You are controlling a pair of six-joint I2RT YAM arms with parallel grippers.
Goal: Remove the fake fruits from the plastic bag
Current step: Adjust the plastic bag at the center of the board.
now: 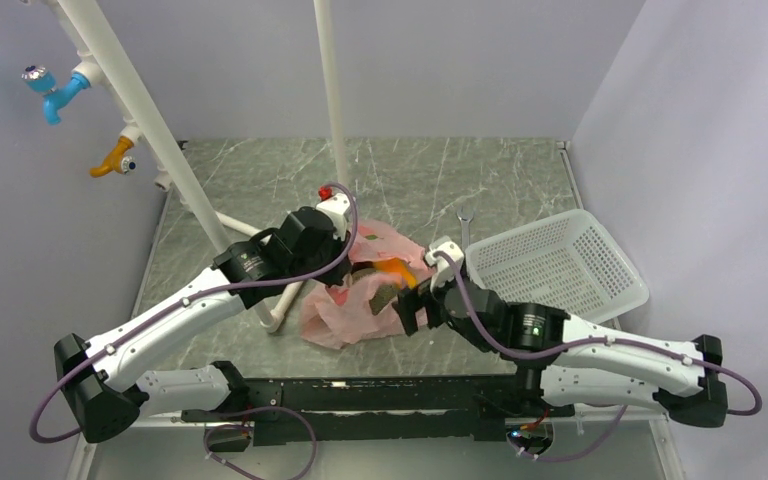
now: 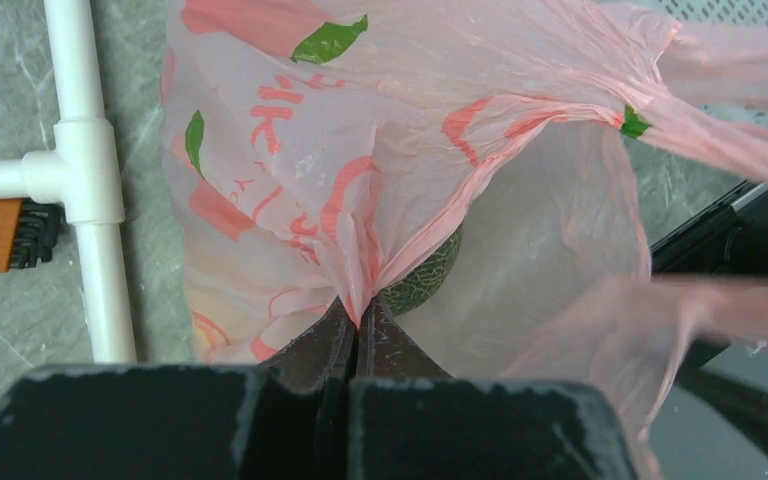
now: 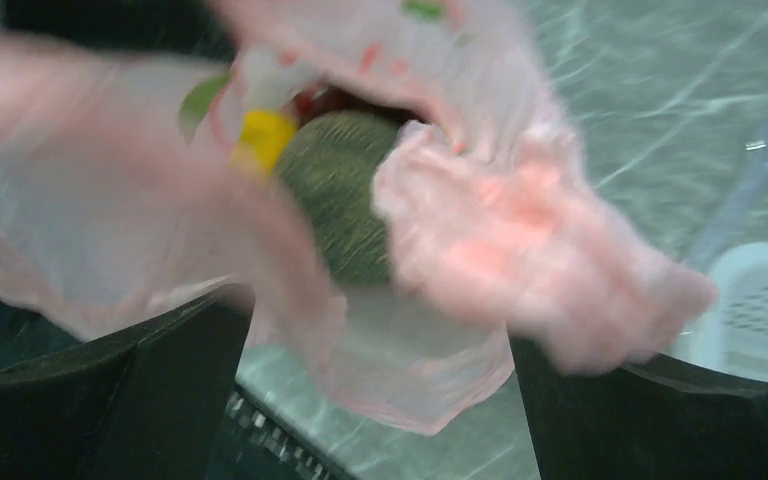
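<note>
Pink bag (image 2: 290,190) film is clamped in the left gripper (image 2: 358,325); the right gripper (image 3: 380,350) gapes wide at its mouth. It should straddle the melon (image 3: 340,200) inside squarely, snagging no film.

White mesh basket (image 1: 560,262) right; wrench (image 1: 463,226) near it; PVC pipes (image 1: 155,130) left.

Thin, crinkly, translucent film forms the plastic bag (image 2: 290,190); the melon (image 3: 345,195) looks matt and netted.

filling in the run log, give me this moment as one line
left gripper: shut on thin pink plastic bag | right gripper: open at bag mouth | round grey-green netted melon: inside bag
</note>
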